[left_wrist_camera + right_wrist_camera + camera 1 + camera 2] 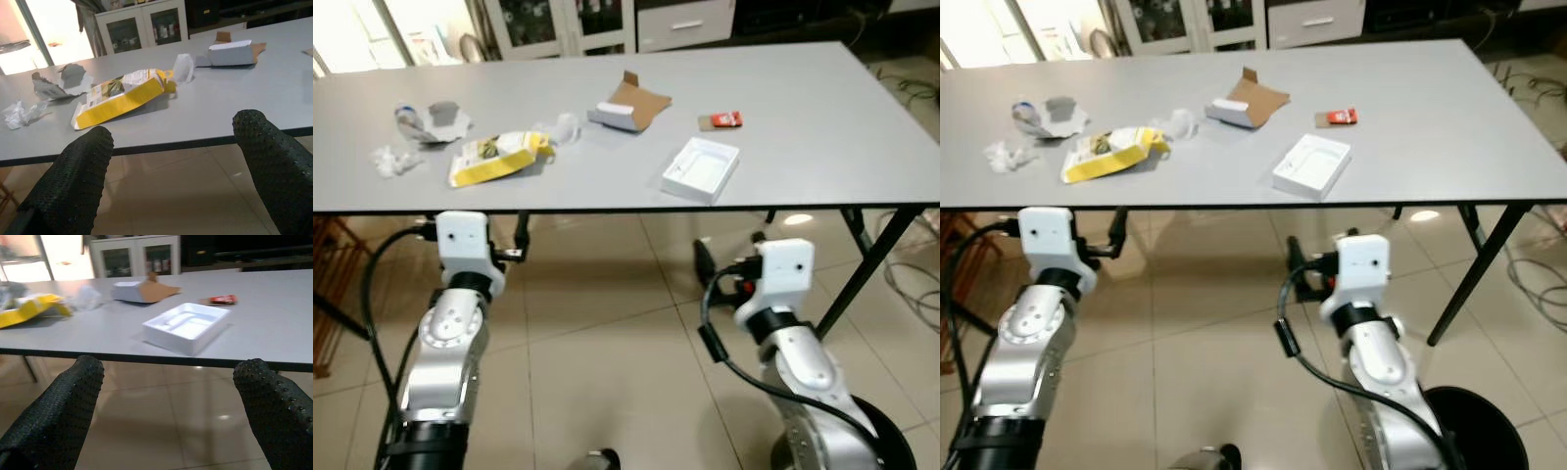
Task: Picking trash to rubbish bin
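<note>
While my right arm hides part of it, the bin (1479,426) sits cropped

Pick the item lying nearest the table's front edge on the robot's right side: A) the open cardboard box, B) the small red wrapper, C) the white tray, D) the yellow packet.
C: the white tray sits close to the near edge of the table, in front of the right gripper, while the small red wrapper and the open cardboard box lie farther back and the yellow packet is on the left.
</note>
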Controlling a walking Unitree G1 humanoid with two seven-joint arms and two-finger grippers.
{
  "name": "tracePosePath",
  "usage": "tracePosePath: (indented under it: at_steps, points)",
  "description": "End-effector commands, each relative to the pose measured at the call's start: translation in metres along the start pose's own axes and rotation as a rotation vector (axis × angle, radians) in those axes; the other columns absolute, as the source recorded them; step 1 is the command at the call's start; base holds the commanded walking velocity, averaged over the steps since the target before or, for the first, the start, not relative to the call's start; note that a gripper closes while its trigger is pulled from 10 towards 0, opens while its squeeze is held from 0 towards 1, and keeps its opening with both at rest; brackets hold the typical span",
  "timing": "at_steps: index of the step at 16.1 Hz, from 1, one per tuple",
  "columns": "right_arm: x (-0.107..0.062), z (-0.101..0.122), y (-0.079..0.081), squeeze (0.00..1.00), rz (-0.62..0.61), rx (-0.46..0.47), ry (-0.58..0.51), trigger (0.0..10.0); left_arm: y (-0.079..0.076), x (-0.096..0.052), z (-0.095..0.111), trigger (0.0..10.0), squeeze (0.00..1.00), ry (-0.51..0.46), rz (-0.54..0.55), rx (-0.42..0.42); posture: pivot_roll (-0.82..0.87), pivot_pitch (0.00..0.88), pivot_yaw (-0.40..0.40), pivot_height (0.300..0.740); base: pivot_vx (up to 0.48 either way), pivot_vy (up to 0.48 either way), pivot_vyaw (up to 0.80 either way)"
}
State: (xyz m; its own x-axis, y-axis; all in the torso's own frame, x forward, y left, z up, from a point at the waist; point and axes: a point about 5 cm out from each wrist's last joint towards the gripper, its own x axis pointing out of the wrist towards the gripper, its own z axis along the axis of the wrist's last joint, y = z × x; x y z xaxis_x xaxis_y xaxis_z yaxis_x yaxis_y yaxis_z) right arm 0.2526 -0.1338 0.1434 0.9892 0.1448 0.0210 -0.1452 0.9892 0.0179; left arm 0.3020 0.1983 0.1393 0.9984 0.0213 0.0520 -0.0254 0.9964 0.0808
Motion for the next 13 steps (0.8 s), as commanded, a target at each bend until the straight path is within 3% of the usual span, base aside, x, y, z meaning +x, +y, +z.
tracePosePath:
  at_steps: [1,13]
  points:
    - [0.0,-0.0014,0.0032,0.0,0.005,0.004,0.002,10.0,0.0032,0.0014,-0.0008,10.0,0.0,0.013,-0.005,0.003,-0.08,0.1,0.084,0.74,0.0,0.371,0.0]
    - [0.0015,-0.0015,0.0052,0.0,-0.01,0.009,-0.005,10.0,0.0004,0.0042,-0.0049,10.0,0.0,0.029,-0.02,0.01,-0.08,0.105,0.089,0.74,0.0,0.444,0.0]
